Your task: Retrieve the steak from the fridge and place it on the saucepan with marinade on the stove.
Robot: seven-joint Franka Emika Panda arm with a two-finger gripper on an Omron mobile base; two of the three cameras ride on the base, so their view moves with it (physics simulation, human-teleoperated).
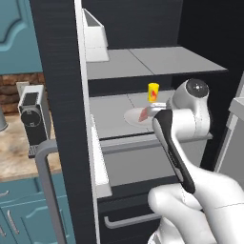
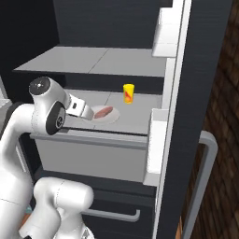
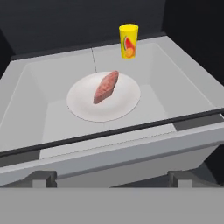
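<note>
The fridge [image 1: 59, 71] stands open. On its middle shelf [image 3: 43, 122] rests a white plate [image 3: 87, 109] carrying the steak [image 3: 106, 86], a small reddish-pink slab; the steak [image 1: 143, 114] [image 2: 105, 111] also appears from both base cameras. My gripper [image 3: 112, 178] is open, its fingertips [image 3: 43, 177] spread wide at the shelf's front edge, short of the plate and holding nothing. Seen from the right base, the gripper [image 2: 88, 113] hovers just left of the plate [image 2: 113, 117]. The saucepan and the stove are out of view.
A small yellow cup [image 3: 128, 40] stands behind the plate. An upper shelf [image 1: 143, 62] hangs above, and a drawer with a handle [image 2: 112, 214] sits below. The open fridge doors [image 2: 200, 70] flank the arm. A coffee machine [image 1: 33, 116] is on the counter to the left.
</note>
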